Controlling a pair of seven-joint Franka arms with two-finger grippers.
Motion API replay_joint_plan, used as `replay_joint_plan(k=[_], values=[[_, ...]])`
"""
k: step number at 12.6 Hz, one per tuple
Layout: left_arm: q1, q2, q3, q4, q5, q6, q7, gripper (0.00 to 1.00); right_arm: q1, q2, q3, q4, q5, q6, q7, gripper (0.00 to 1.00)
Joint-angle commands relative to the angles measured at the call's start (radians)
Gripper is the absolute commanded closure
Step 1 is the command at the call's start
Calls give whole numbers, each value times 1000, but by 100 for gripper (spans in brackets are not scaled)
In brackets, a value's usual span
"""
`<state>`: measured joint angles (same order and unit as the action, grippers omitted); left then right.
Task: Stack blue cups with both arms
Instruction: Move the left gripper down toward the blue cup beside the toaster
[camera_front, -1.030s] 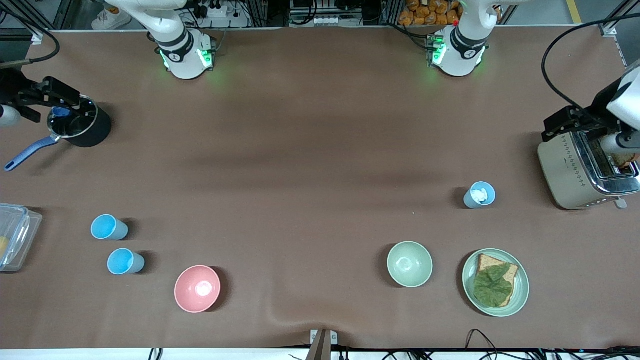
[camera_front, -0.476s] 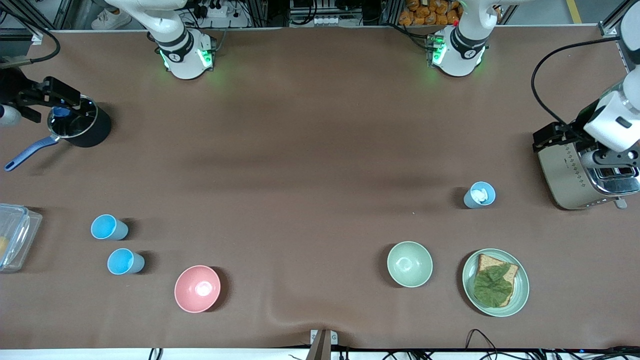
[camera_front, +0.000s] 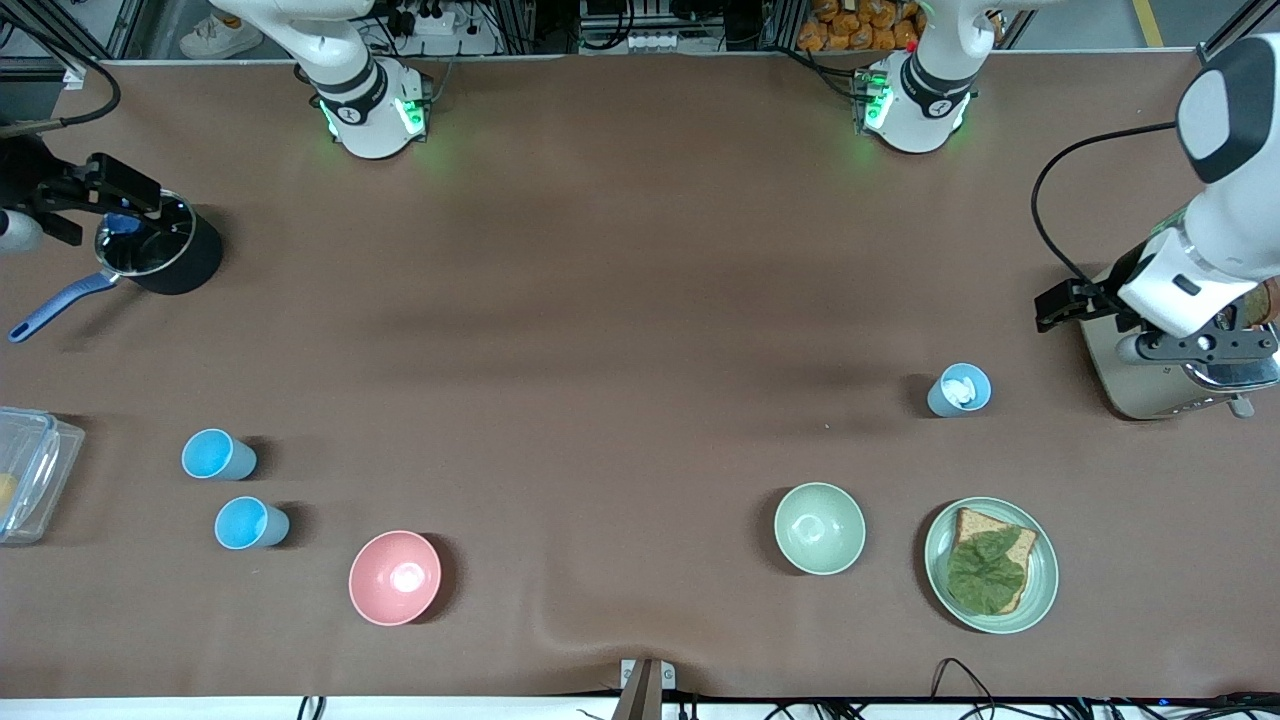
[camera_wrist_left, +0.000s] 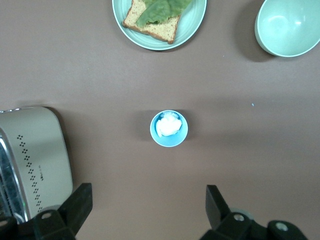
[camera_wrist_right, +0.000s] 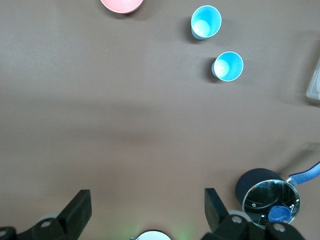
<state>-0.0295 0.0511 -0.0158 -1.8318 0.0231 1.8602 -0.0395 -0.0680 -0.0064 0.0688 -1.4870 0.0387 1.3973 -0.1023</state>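
Blue cups (camera_front: 218, 455) (camera_front: 250, 524) (camera_front: 958, 390) all stand apart on the table (camera_front: 640, 300), none stacked yet; the left gripper (camera_wrist_left: 145, 210) hangs empty, fingers wide, over the toaster (camera_front: 1150, 385), the right gripper (camera_wrist_right: 145, 212) likewise at the saucepan (camera_front: 160, 255) corner.

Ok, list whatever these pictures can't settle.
- Toaster: front view, the left arm covers its slots, so their contents stay hidden.
- Clear container: front view, cut off by the edge.
- Grey-blue cup: something white sits inside, too small to identify.
- Right gripper: front view, cut off by the edge beside the pot.
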Motion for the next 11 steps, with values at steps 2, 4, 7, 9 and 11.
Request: replay_joint_plan(k=[2, 4, 7, 9, 11], values=[[19, 7, -3, -116, 23, 126, 23, 0, 4, -7, 0, 5, -8, -9, 4, 0], [37, 55, -3, -116, 23, 132, 23, 0, 4, -7, 0, 7, -8, -8, 4, 0], [57, 104, -6, -119, 18, 161, 24, 0, 5, -7, 0, 7, -8, -9, 4, 0], [60, 137, -6, -129, 8, 195, 24, 0, 4, -7, 0, 5, -8, -9, 4, 0], [66, 151, -7, -188, 4, 270, 24, 0, 4, -7, 0, 7, -8, -9, 4, 0]])
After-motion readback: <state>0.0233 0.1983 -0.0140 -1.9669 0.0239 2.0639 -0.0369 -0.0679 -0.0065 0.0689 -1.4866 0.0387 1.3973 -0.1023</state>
